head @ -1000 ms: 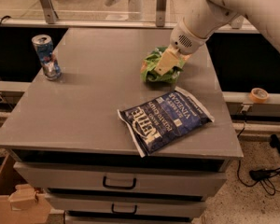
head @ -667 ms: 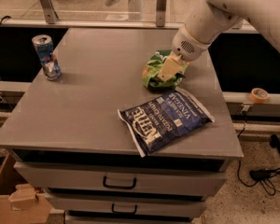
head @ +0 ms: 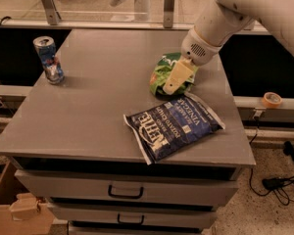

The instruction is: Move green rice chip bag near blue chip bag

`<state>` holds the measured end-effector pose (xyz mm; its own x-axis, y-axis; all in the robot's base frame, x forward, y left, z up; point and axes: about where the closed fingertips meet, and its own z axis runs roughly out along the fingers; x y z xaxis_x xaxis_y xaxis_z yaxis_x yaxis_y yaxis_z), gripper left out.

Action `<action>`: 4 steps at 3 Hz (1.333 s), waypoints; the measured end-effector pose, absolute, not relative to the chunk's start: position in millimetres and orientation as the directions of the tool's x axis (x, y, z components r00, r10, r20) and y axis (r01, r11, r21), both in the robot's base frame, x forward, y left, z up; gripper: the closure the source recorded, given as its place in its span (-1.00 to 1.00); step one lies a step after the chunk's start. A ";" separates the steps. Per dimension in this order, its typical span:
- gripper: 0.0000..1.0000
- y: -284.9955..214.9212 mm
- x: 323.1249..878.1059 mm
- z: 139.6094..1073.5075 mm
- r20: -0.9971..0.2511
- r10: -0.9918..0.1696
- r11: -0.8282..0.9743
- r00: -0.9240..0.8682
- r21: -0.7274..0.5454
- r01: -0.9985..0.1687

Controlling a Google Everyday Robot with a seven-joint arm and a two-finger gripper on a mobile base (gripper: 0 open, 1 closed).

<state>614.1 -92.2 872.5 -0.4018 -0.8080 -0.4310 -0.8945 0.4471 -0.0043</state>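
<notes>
Pale cream two-finger gripper on a thick white arm reaching in from the upper right, letting go of the small, crumpled, bright green rice chip bag. One flat finger laid across the bag's front, the other hidden behind it. Bag toward the right rear of the grey rectangular tabletop, its lettering too creased to read.

Just in front of it, almost touching, the large flat dark blue chip bag with white ends. Lying skewed near the table's front right edge. Big white "Kettle" upside down from here, smaller white lines beside it, one seemingly "Vinegar".

Well apart, at the far left edge, an upright blue and silver drink can, print unreadable.

Below the top, grey drawers with dark handles. On the right ledge, a roll of tan tape. On the floor at lower left, a brown cardboard box.
</notes>
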 end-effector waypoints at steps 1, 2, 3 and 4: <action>-1.00 -98.0 632.0 883.1 -0.448 -0.806 0.454 -0.386 -0.050 -0.890; -1.00 -100.7 661.0 907.2 -0.540 -0.763 0.483 -0.354 -0.114 -0.868; -1.00 -127.1 692.8 961.0 -0.664 -0.688 0.556 -0.294 -0.222 -0.801; -1.00 -166.1 716.3 1026.5 -0.814 -0.557 0.641 -0.165 -0.295 -0.708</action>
<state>716.3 -166.1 1026.5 -0.1649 -0.5572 -0.8138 -0.7083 0.6411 -0.2954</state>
